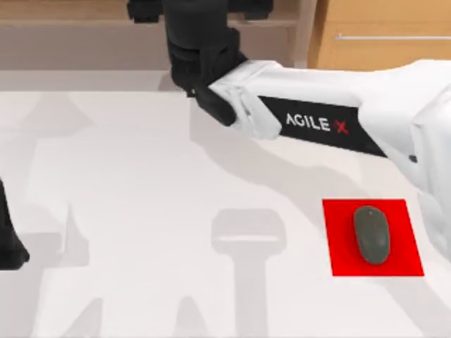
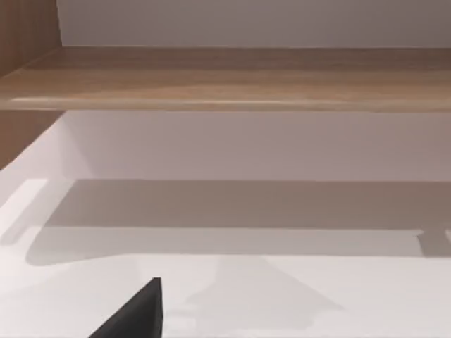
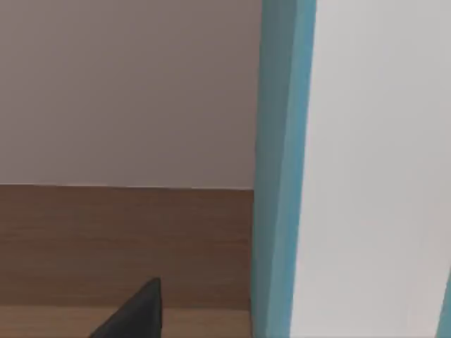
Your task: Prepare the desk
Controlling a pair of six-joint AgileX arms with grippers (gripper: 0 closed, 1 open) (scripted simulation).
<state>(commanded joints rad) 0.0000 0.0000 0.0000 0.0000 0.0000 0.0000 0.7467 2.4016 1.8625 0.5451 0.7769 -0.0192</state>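
At the far edge of the desk [image 1: 141,211], right arm [image 1: 317,120] stretches across from the right, its gripper [image 1: 201,14] up at the shelf unit [image 1: 70,21]; finger state: cannot tell. Left arm [image 1: 8,239] parked at left edge. 1 mouse [image 1: 371,234] on 1 red mat [image 1: 405,218], 1 drawer [image 1: 384,35] far right.

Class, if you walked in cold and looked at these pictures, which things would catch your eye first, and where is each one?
First the red mat at the tabletop's right, with a grey mouse lying on it. Next the right arm, white and black, stretching from the right edge toward the light-wood shelf unit at the back, where its wrist view shows a blue-edged white panel. The left arm sits at the left edge.
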